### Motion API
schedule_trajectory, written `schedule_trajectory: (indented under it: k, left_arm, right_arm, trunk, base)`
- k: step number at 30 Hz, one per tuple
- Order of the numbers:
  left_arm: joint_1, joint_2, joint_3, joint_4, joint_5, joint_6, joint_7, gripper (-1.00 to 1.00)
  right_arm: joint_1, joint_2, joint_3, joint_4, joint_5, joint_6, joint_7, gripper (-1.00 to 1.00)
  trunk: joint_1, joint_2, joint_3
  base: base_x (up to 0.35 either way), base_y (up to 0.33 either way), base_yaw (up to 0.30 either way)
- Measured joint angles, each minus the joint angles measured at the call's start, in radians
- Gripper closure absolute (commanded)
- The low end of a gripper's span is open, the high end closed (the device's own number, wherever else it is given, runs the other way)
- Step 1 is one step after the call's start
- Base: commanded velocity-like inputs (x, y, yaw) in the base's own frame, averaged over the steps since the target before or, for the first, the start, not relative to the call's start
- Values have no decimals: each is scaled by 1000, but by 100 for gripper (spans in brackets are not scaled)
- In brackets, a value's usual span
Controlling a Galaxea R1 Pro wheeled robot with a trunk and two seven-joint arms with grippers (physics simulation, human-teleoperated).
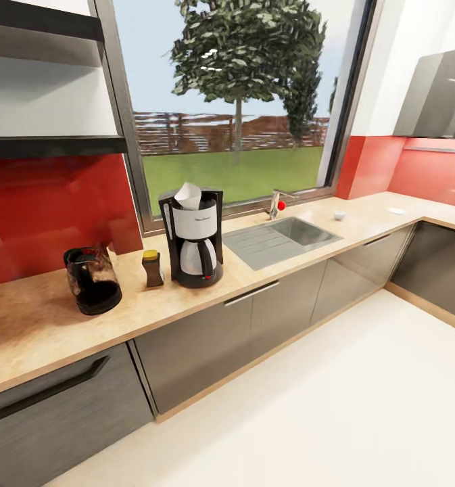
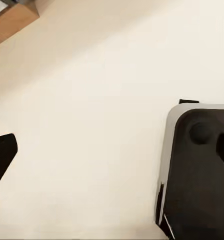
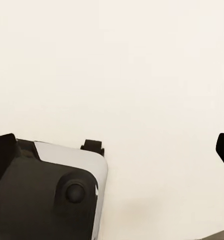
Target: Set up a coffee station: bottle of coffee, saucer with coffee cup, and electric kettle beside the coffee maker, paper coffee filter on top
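Indoors, a long tan wooden countertop (image 1: 44,325) carries a black-and-white drip coffee maker (image 1: 193,238) topped by a white paper filter (image 1: 188,195), flanked by a dark glass electric kettle (image 1: 92,279) and a small brown yellow-capped coffee bottle (image 1: 152,268). Both grippers' fingers spread apart above pale floor.
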Motion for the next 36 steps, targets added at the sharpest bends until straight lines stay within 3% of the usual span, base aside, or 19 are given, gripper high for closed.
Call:
schedule_trajectory:
  k: [1, 3, 5, 9, 12, 24, 36]
  left_arm:
    - [0, 2, 17, 71, 33, 7, 4, -100]
    - [-2, 0, 20, 113, 41, 27, 4, -100]
    - [-2, -3, 21, 127, 42, 46, 5, -100]
    - [-4, -10, 19, 149, 41, 158, 5, -100]
    - [-5, -11, 18, 148, 40, 181, 5, -100]
    - [-6, -16, 19, 140, 46, 188, 2, -100]
    - [-5, -16, 23, 140, 46, 183, 1, -100]
  right_arm:
    - [0, -1, -34, -3, 0, 0, 1, -100]
    - [0, 0, -45, -4, 1, 0, 2, -100]
    - [0, 1, -48, -5, 0, 0, 2, -100]
    - [0, 8, -54, -10, -1, 0, 2, -100]
    - [0, 9, -56, -10, -1, 0, 1, -100]
    - [0, 10, -56, -5, -1, -3, 0, -100]
    - [0, 10, -56, -5, -1, -3, 1, -100]
  trunk:
    - [0, 0, 0]
    - [0, 0, 0]
    - [0, 0, 0]
    - [0, 0, 0]
    - [0, 0, 0]
    - [0, 0, 0]
    - [0, 0, 0]
  base:
    - [0, 0, 0]
    - [0, 0, 0]
    - [0, 0, 0]
    - [0, 0, 0]
    - [0, 0, 0]
    - [140, -179, -12]
    - [194, -223, -231]
